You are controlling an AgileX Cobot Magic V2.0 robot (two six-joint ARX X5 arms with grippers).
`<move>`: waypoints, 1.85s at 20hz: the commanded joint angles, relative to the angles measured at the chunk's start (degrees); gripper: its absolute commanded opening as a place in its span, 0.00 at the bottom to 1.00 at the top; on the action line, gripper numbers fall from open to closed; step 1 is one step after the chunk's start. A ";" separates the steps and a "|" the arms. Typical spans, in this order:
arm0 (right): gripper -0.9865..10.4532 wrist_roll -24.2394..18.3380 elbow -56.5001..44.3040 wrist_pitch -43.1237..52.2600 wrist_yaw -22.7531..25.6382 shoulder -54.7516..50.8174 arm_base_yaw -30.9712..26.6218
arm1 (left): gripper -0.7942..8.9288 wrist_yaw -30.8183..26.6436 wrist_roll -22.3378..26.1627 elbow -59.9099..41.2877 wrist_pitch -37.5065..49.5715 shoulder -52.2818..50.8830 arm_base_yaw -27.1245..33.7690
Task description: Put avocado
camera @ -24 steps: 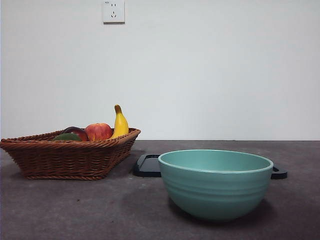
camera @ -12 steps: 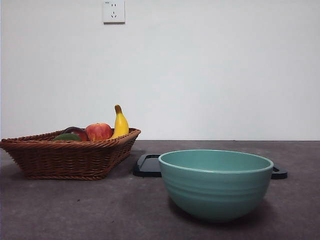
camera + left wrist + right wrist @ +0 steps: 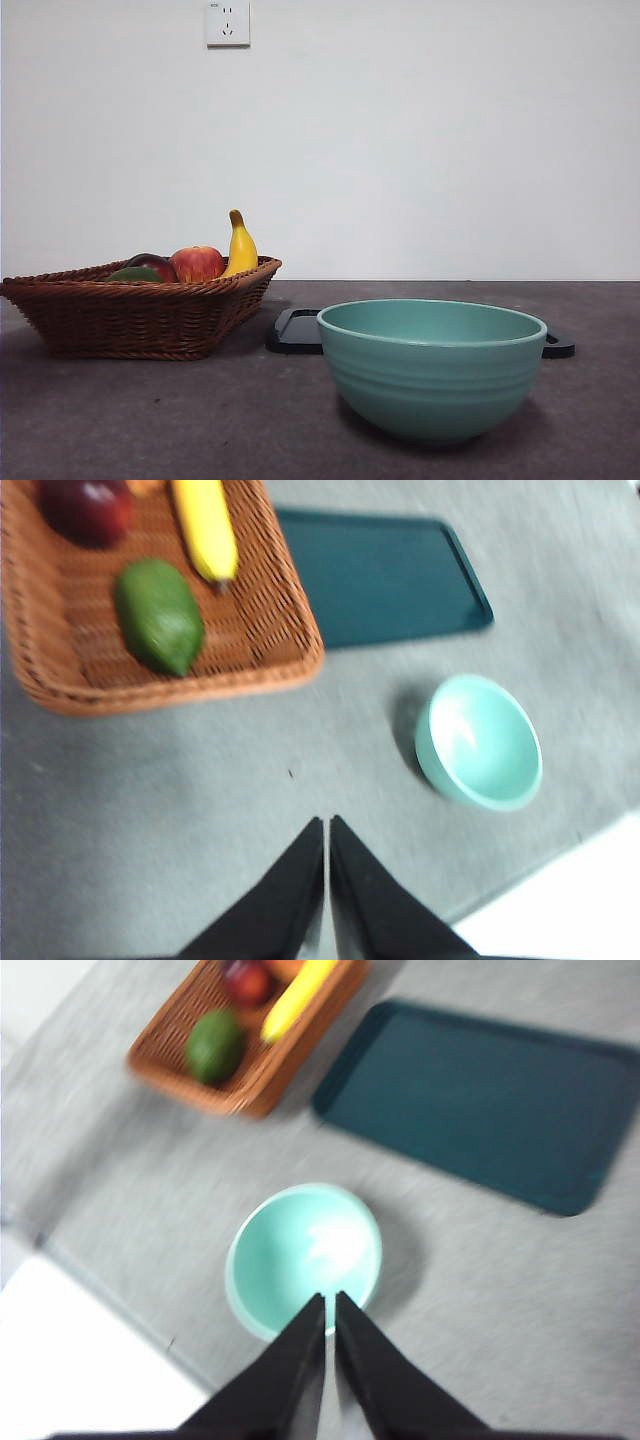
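The dark green avocado (image 3: 158, 617) lies in a brown wicker basket (image 3: 260, 670); in the front view only its top (image 3: 135, 274) shows over the basket's rim (image 3: 140, 315) at the left. It also shows in the right wrist view (image 3: 214, 1045). My left gripper (image 3: 327, 825) is shut and empty, high above the grey table, away from the basket. My right gripper (image 3: 330, 1301) is shut and empty, high above the teal bowl (image 3: 303, 1258). Neither arm shows in the front view.
The basket also holds a banana (image 3: 239, 246), a red apple (image 3: 197, 263) and a dark red-purple fruit (image 3: 85, 505). The teal bowl (image 3: 431, 365) stands at the front right. A dark tray (image 3: 380, 575) lies flat behind it, beside the basket.
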 commanded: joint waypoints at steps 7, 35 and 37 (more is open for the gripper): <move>0.18 -2.10 1.14 -1.09 -0.28 1.88 4.24 | 0.21 0.17 2.38 1.33 0.07 0.31 -1.20; 0.42 -1.90 1.14 -0.68 0.13 1.88 4.24 | 0.50 -24.57 -0.68 15.04 17.59 40.15 -12.48; 0.42 -1.90 1.14 -0.68 0.13 1.88 4.24 | 0.50 -26.64 -0.70 15.63 19.56 44.22 -13.11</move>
